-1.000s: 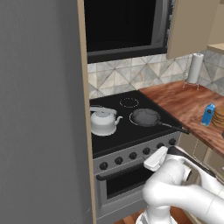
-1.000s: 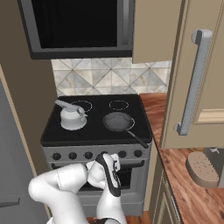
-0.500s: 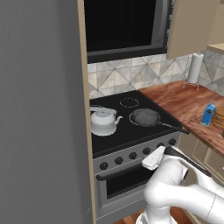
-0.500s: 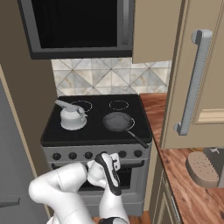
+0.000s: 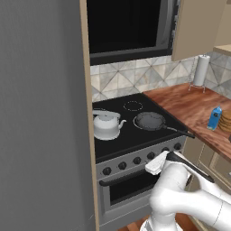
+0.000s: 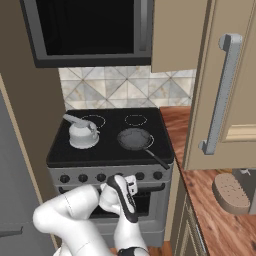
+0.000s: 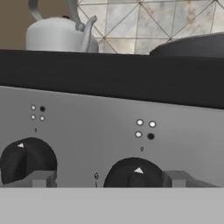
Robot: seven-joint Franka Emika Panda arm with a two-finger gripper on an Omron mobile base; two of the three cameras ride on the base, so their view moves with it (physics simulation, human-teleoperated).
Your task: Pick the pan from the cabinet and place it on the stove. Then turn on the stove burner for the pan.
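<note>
the pan (image 5: 150,121) is set on the front right ring of the stove (image 5: 118,145), with its thin handle poking out past the front edge. a white kettle (image 5: 106,125) is seen on the front left ring, well apart from the pan. in the left base view a wood counter (image 5: 191,107) is seen to the right of the stove, with a paper roll (image 5: 201,70) at the back and a blue bottle (image 5: 214,118) near the front. in the right base view a dark microwave (image 6: 90,31) is seen over the stove, and a cabinet (image 6: 231,85) door with a long silver bar stands open at the right.

the hand view is very close to the grey stove front. two black knobs are shown there, the left knob (image 7: 27,163) and the right knob (image 7: 136,174). the gripper (image 7: 107,179) is held wide apart, with one grey fingertip (image 7: 40,178) on each side of the right knob. nothing is clamped. the kettle and the pan rim are seen above the black top, with pale tiles (image 7: 140,24) behind.
</note>
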